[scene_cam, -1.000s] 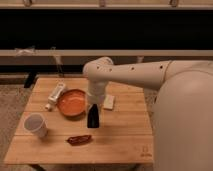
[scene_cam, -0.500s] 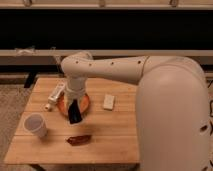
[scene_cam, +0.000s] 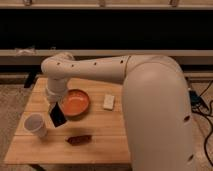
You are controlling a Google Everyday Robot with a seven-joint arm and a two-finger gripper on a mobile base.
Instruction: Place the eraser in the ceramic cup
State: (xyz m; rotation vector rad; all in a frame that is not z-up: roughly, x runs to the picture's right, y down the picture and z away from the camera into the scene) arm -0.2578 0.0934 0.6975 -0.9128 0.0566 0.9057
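While the gripper [scene_cam: 54, 107] pinches the eraser [scene_cam: 58, 117] by its upper end, tilted, just beside the ceramic cup [scene_cam: 36, 125], the slab appears stiff, light, likely smooth; end grip suits insertion.

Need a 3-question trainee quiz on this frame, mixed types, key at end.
1. True or false: the eraser lies inside the ceramic cup.
2. What holds the eraser? A) the gripper B) the table C) the cup
3. Fill in: in the picture, the white block lies ___ of the orange bowl.
Key: 1 false; 2 A, gripper shut on it between cup and bowl; 3 right.
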